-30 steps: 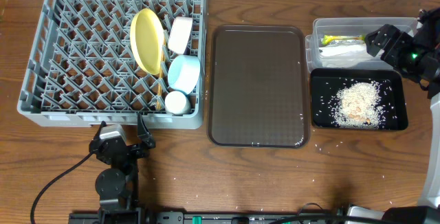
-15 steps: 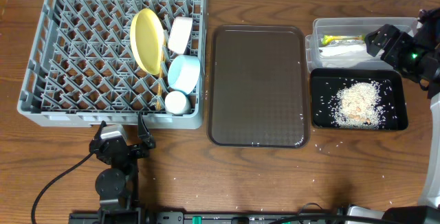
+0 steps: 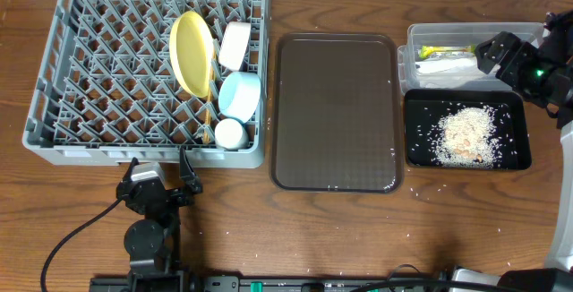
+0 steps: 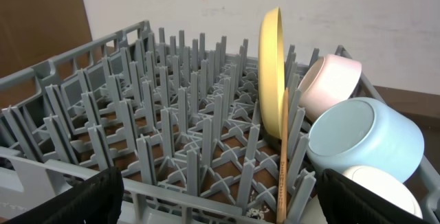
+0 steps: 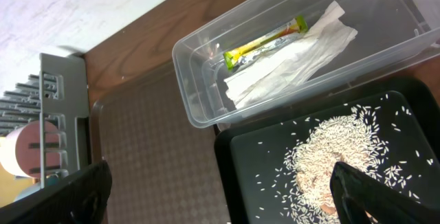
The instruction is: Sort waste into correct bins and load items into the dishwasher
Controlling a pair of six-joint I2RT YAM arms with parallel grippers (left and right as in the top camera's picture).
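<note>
The grey dish rack [image 3: 45, 86] is seen at the upper left of the top view. The yellow plate [image 3: 190, 52] is stood on its edge between the pegs, so it is kept from falling. The white bowl [image 3: 235, 45], the blue bowl [image 3: 240, 95] and the small cup [image 3: 230, 133] are tipped on their sides beside it. The chopsticks [image 4: 282, 162] are poked down between the pegs.

At the upper right, the wrapper [image 5: 265, 43] and the napkin [image 5: 289, 62] are kept in the clear tub [image 3: 412, 59]. The rice [image 3: 466, 135] is piled in the black tray [image 3: 515, 153] just below.

The left gripper [image 3: 159, 168] is spread wide at the lower left, just in front of the rack, and nothing is held. The right gripper [image 3: 494, 55] is spread wide over the tub's right end, and nothing is held either. The job looks nearly done.
</note>
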